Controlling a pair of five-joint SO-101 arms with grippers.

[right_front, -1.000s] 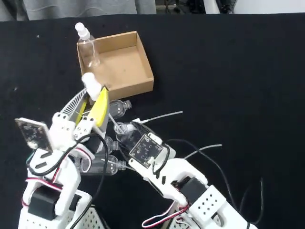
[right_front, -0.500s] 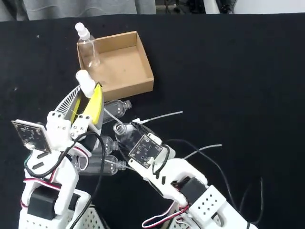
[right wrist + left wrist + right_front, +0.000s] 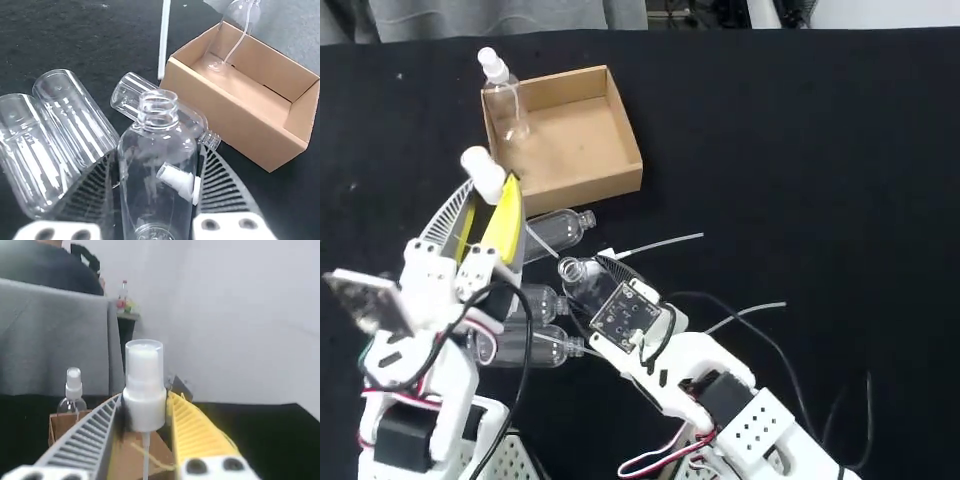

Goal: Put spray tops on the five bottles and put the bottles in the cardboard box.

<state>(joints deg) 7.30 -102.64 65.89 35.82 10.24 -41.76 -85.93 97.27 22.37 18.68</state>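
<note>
1. High view: your left claw is pinching a white spray top just off the near corner of the cardboard box. Its thin dip tube is trailing toward the open bottle. Your right claw is clamping that bottle around its body. A capped bottle is standing in the box's far corner. Three lying bottles are resting beside the arms, and loose spray tops are lying near them. The black cloth is looking matte and probably grippy, though round bottles could be rolling on it.

2. Left wrist view: the two fingers are closing on the top's collar, just under the head. That is likely the right place to hold it, since the top looks rigid while the tube looks thin and bendy. A white wall is standing behind the table.

3. Right wrist view: the bottle's mouth is facing away from the wrist, with the tube hanging above and beyond it, not yet inside. The clear plastic is probably light, slick and easy to squash, so you are better off gripping mid-body and gently.
</note>
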